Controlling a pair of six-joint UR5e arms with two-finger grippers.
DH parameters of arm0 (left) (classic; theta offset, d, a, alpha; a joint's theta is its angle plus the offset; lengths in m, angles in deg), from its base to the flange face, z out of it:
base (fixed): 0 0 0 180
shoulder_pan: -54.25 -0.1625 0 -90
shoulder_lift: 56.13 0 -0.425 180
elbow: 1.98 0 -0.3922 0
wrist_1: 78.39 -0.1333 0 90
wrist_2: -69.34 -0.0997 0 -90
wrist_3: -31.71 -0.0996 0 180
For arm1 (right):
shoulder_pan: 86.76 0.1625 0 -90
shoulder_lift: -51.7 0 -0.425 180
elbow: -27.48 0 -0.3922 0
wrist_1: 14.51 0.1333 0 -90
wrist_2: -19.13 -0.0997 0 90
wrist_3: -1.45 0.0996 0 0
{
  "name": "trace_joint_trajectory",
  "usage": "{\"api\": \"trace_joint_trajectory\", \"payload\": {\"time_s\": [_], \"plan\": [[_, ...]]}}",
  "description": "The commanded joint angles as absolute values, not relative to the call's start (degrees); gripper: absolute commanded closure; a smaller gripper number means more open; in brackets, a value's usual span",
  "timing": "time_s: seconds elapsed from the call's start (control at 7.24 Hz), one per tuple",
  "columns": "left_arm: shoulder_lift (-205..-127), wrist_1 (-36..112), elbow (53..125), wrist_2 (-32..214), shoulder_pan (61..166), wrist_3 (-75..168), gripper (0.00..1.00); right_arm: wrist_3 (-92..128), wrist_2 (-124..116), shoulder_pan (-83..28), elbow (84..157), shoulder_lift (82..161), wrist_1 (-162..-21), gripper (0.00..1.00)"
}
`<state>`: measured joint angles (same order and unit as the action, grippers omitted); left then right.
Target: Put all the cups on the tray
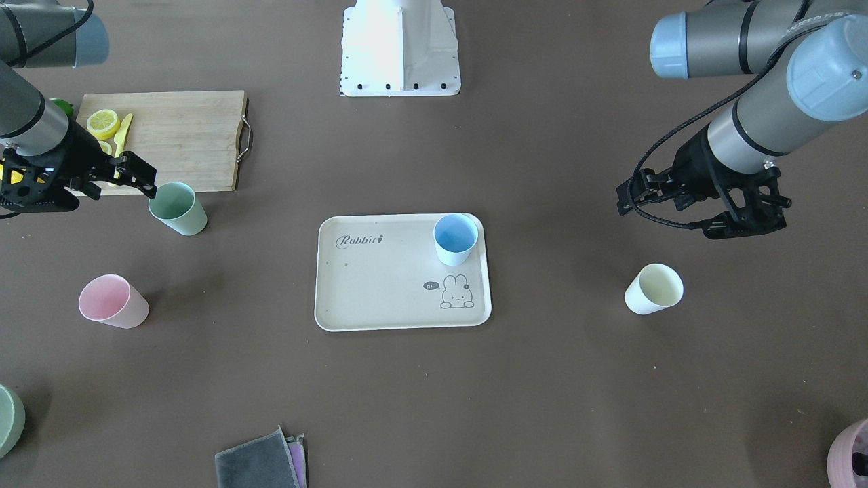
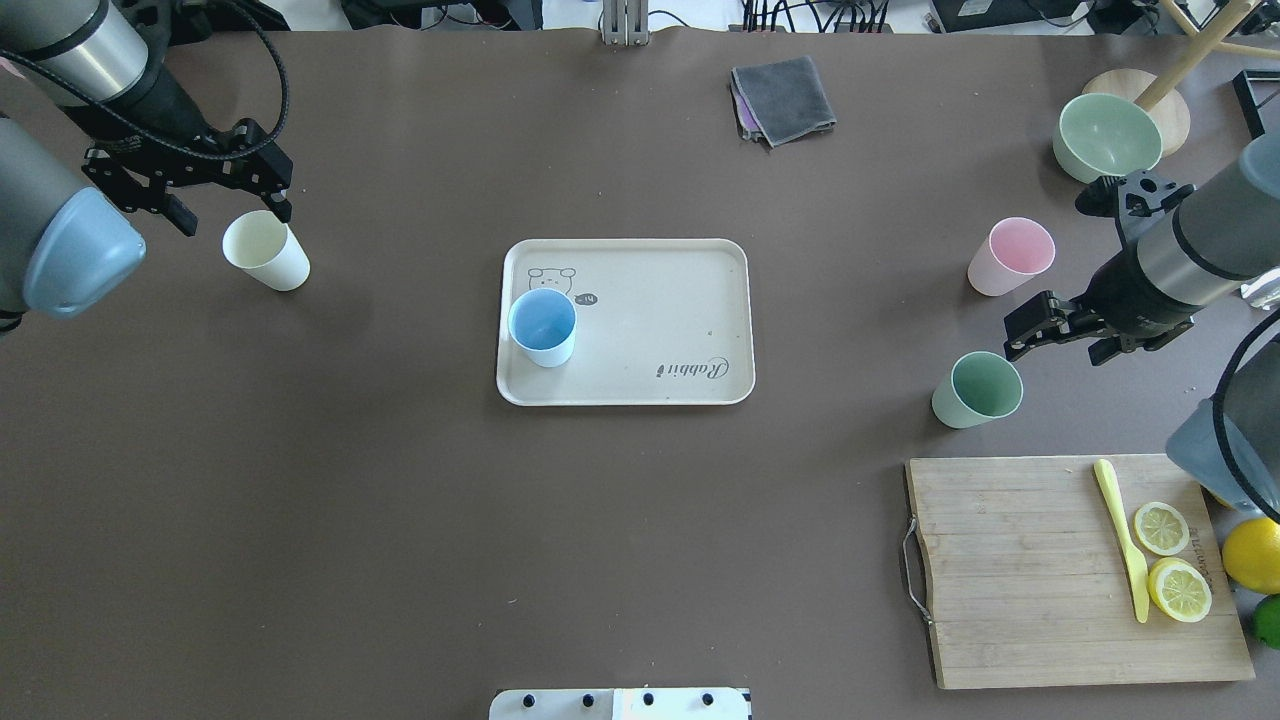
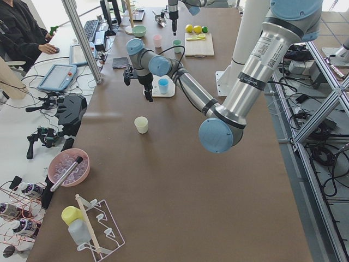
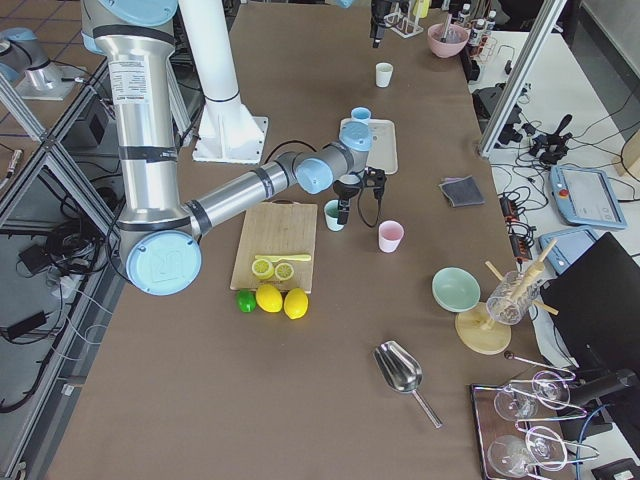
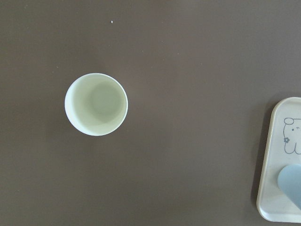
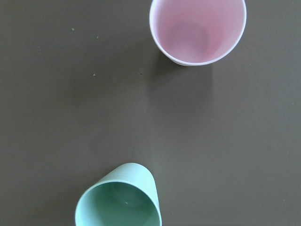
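The beige "Rabbit" tray (image 1: 380, 285) (image 2: 650, 300) lies mid-table, and a blue cup (image 1: 455, 238) (image 2: 543, 327) stands upright on it by the rabbit drawing. A cream cup (image 1: 653, 289) (image 2: 265, 250) (image 5: 96, 104) stands on the table. My left gripper (image 2: 232, 208) (image 1: 668, 218) hovers open and empty just above and beside it. A green cup (image 1: 178, 208) (image 2: 978, 389) (image 6: 118, 200) and a pink cup (image 1: 113, 301) (image 2: 1011, 256) (image 6: 197, 30) stand on the table. My right gripper (image 2: 1058, 345) (image 1: 116, 184) is open and empty above the table beside the green cup.
A wooden cutting board (image 2: 1010, 570) with lemon slices and a yellow knife (image 2: 1122, 535) lies near the green cup. A green bowl (image 2: 1108, 135) stands beyond the pink cup. A grey cloth (image 2: 783, 98) lies at the far edge. The tray's edge shows in the left wrist view (image 5: 268, 165).
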<state>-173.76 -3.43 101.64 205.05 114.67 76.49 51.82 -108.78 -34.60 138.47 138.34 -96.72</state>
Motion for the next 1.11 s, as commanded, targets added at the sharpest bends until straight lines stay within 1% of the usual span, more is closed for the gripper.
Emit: {"api": "trace_joint_trajectory", "payload": {"time_s": [0.0, 0.55, 0.97], "plan": [[-173.7, -3.5, 101.6, 205.0, 114.7, 76.4, 0.03, 55.9, -104.7, -38.5, 138.4, 139.6, -93.4, 0.0], [-173.6, -3.5, 101.1, 205.0, 114.5, 76.5, 0.03, 58.0, -103.3, -41.1, 137.9, 139.6, -93.3, 0.0], [-173.6, -3.4, 101.3, 205.0, 114.4, 76.5, 0.03, 58.0, -103.3, -41.3, 135.2, 138.9, -93.3, 0.01]]}}
